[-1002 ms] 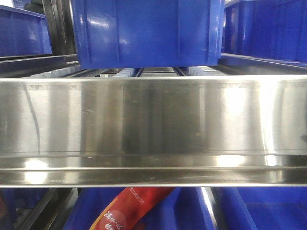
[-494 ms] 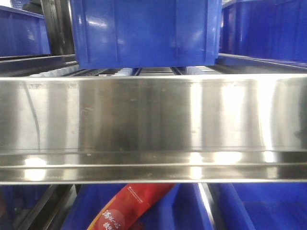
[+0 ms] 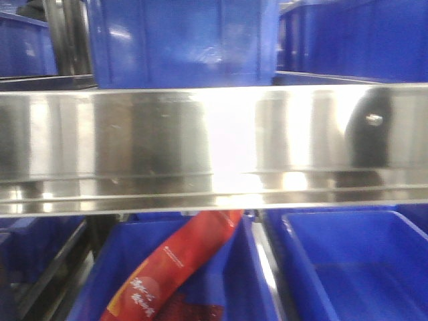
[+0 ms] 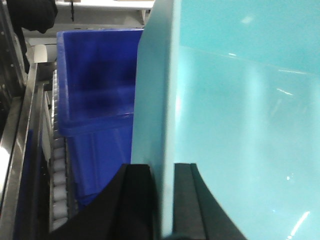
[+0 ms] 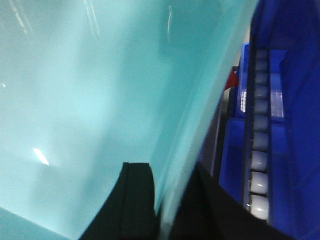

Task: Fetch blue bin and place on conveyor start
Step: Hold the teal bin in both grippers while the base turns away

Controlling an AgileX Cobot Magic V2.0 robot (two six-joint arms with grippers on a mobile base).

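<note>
My left hand [image 4: 163,172] clamped astride wall of pale turquoise smooth plastic tub [image 4: 240,115]; right hand [image 5: 167,192] likewise on tub's other wall. Two-sided grip, I judge, for level carry.

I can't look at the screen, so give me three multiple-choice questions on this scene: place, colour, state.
1. Where is the red packet? A in a dark bin under the rail; B on the rail; C on a belt.
2. Colour of the held bin? A red; B turquoise; C grey.
3. The left gripper is: A open; B shut on the held bin; C unseen.
Answers: 1A, it pokes from the bin below the rail; 2B, both wrist views show turquoise; 3B, its fingers clamp the wall.
</note>
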